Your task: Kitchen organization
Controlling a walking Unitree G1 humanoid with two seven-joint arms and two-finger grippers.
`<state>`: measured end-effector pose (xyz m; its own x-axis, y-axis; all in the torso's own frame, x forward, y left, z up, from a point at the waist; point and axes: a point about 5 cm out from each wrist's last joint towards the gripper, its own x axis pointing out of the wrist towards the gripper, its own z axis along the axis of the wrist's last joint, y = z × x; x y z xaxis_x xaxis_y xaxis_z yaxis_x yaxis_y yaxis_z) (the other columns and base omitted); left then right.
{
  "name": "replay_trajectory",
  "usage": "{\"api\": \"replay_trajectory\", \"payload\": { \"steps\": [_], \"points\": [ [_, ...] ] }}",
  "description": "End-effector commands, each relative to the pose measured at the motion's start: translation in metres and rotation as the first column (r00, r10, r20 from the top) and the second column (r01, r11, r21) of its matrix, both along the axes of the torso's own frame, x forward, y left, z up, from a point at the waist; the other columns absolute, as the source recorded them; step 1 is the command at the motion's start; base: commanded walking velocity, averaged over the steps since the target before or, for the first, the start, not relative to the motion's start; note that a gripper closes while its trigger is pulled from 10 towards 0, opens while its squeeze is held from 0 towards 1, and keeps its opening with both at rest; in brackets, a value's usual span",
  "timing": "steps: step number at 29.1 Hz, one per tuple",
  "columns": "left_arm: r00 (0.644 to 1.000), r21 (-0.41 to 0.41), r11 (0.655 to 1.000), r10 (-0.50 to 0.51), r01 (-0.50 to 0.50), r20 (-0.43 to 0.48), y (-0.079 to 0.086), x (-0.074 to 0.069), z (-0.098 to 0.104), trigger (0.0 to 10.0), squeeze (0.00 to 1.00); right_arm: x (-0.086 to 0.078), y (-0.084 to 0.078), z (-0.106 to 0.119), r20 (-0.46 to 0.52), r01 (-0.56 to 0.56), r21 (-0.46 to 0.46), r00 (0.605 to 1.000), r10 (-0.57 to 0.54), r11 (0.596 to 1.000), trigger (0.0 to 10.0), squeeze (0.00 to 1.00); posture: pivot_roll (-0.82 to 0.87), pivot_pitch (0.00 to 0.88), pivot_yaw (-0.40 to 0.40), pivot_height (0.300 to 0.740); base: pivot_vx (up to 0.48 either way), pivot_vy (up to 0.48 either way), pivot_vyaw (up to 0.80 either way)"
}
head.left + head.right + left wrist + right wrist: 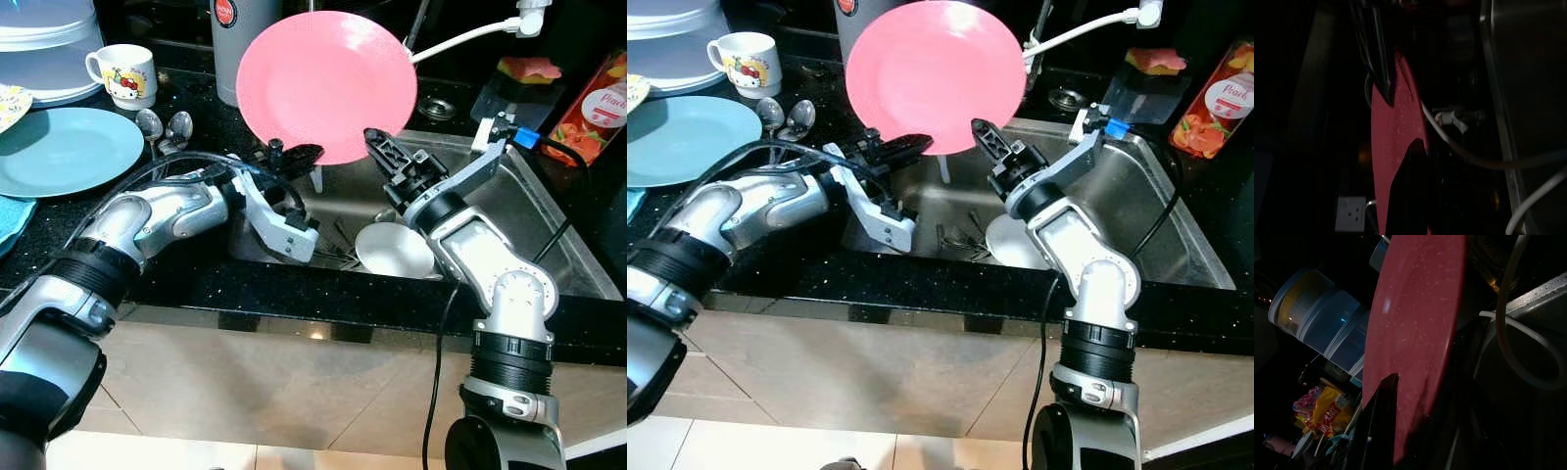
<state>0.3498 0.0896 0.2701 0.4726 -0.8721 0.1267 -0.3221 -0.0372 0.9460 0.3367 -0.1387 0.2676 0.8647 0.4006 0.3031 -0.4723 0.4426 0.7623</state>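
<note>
1. The pink plate (pixel 326 84) stands upright above the sink (pixel 549 220), held at its lower rim by the left claw.
2. The left claw (pixel 294 157) is clamped on the plate's lower left edge.
3. The right claw (pixel 377 145) is at its lower right edge.
4. A white bowl (pixel 392 251) lies in the sink; a blue plate (pixel 69 149) rests on the bench (pixel 196 284).

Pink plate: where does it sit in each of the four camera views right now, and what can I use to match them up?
Left eye view: pink plate upright above the sink, top centre.
Right eye view: plate top centre, a little further left.
Left wrist view: plate edge-on, a red strip between the left gripper's fingers.
Right wrist view: plate's broad red face beside a dark finger.
Shared landmark: white cable behind the plate.
</note>
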Motion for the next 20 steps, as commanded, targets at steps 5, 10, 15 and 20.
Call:
{"api": "replay_trajectory", "payload": {
  "steps": [5, 10, 15, 20],
  "points": [
    [0.998, 0.006, 0.998, -0.067, 0.067, -0.021, -0.0110, -0.0082, -0.0064, 10.0, 0.00, 0.0017, -0.0010, -0.0025, -0.014, 0.019, 0.000, 1.000, -0.019, 1.000, 0.0, 0.00, 0.24, 0.091, -0.108, 0.740, 0.000, 0.000, 0.00],
    [0.998, -0.002, 0.998, -0.059, 0.059, -0.023, -0.0104, -0.0075, -0.0067, 10.0, 0.00, 0.0016, -0.0020, -0.0010, -0.007, 0.025, 0.007, 1.000, -0.025, 1.000, 0.0, 0.00, 0.24, 0.090, -0.110, 0.740, 0.000, 0.000, 0.00],
    [0.998, -0.007, 0.998, -0.059, 0.059, -0.022, -0.0108, -0.0078, -0.0059, 10.0, 0.00, 0.0016, -0.0031, 0.0000, -0.003, 0.029, 0.011, 1.000, -0.029, 1.000, 0.0, 0.00, 0.24, 0.089, -0.111, 0.740, 0.000, 0.000, 0.00],
    [0.998, -0.042, 0.998, -0.048, 0.046, -0.041, -0.0110, -0.0058, -0.0045, 10.0, 1.00, 0.0016, -0.0023, 0.0004, -0.002, 0.024, 0.012, 1.000, -0.024, 1.000, 10.0, 0.00, 0.24, 0.087, -0.112, 0.740, 0.000, 0.000, 0.00]
  ]
}}
